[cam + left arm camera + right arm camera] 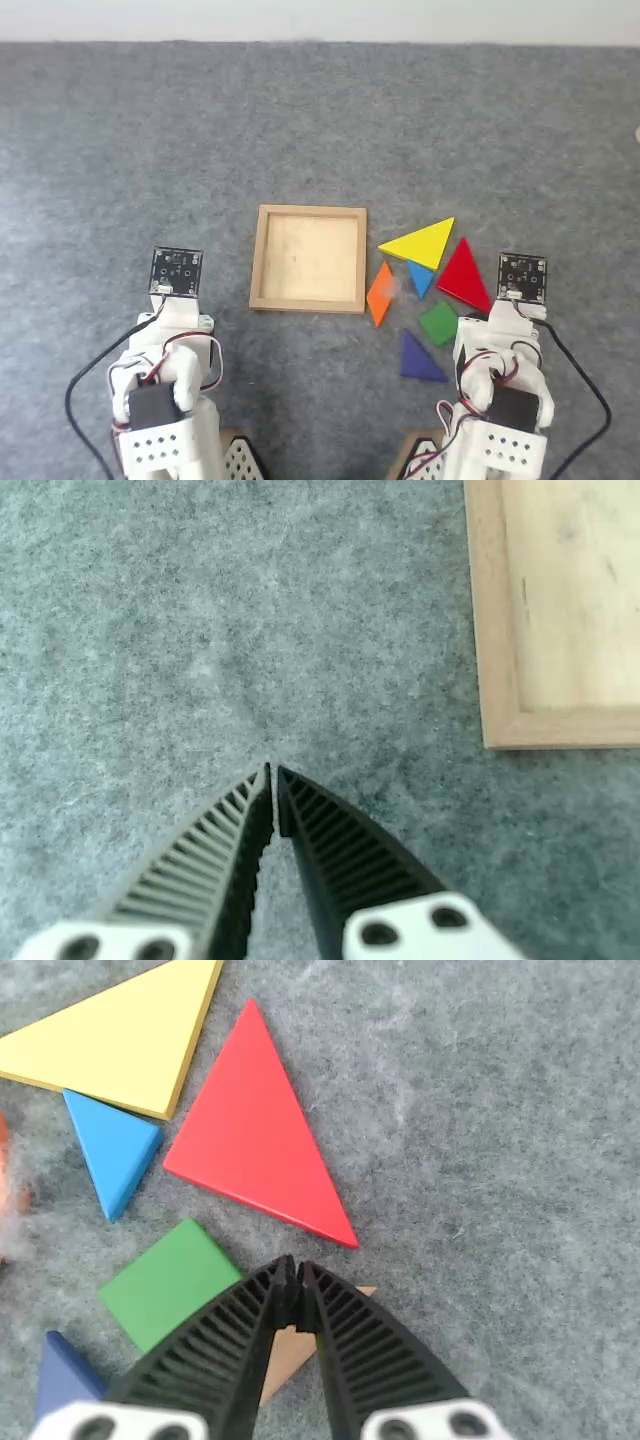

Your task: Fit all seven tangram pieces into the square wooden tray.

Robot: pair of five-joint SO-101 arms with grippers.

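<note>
Up high, no pieces (463, 275) are in the tray (258, 260) yet; they lie just right of it. My left gripper (273, 772) sits pinched together beside the tray. My right gripper (291, 1265), pinched together too, hangs over a tan piece (288, 1360). I think I'm at the start. Next I open and grab.

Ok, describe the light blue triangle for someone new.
Start at the wooden tray and look right of it. The light blue triangle sits just below the yellow triangle in the high view, between the orange piece and the red triangle. It is paler than the dark blue triangle nearer the right arm.
</note>
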